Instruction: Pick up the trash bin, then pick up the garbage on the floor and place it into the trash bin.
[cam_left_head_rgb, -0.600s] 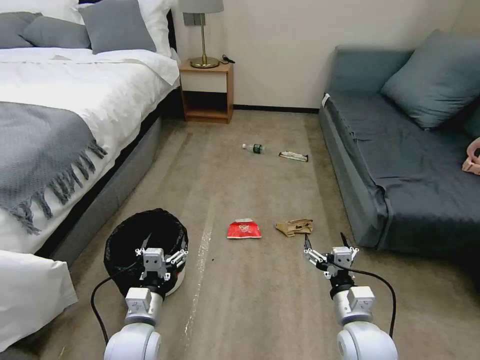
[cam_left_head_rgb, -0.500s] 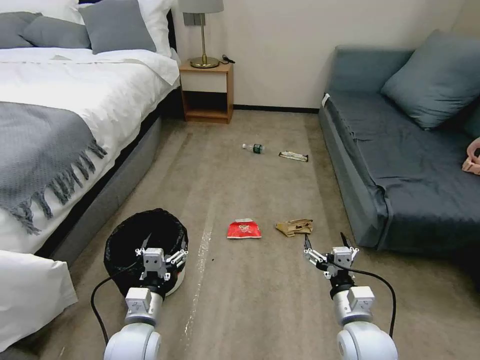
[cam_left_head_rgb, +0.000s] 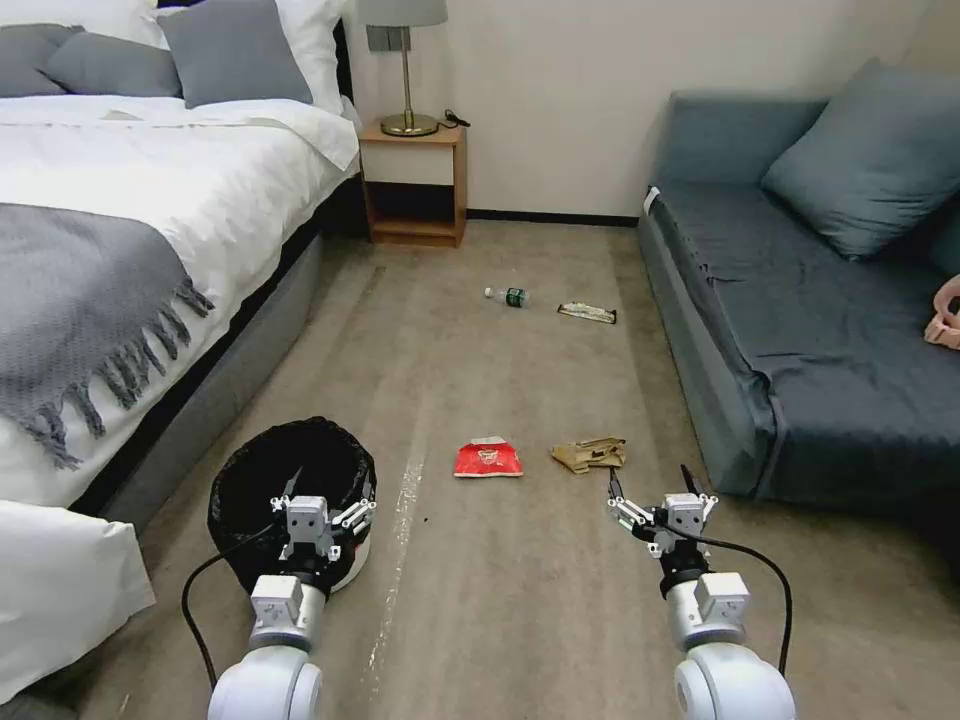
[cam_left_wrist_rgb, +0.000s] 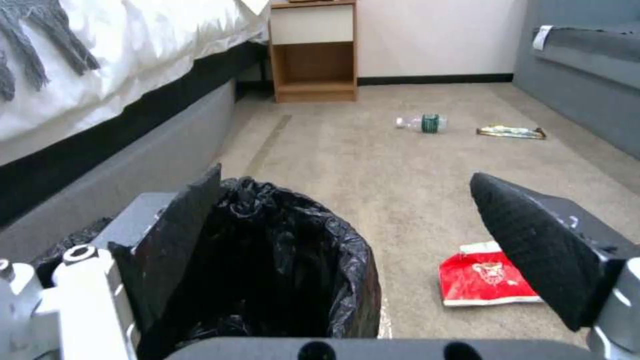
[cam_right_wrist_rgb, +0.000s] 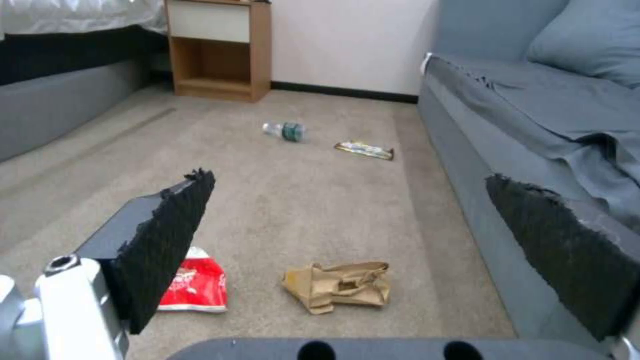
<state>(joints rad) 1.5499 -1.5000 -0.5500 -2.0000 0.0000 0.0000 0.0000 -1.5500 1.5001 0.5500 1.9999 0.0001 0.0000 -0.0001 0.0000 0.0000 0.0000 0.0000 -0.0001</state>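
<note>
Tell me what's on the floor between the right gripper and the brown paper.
Nothing: bare carpet separates the right gripper from the brown paper, as the head view and right wrist view show.

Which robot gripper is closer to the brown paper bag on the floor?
Right. The right gripper hangs open just short of the brown paper bag. The left gripper is open over the trash bin, left of the red packet.

I have both arms stretched forward and low; left gripper (cam_left_head_rgb: 322, 497) spread wide; right gripper (cam_left_head_rgb: 651, 493) likewise spread wide.
</note>
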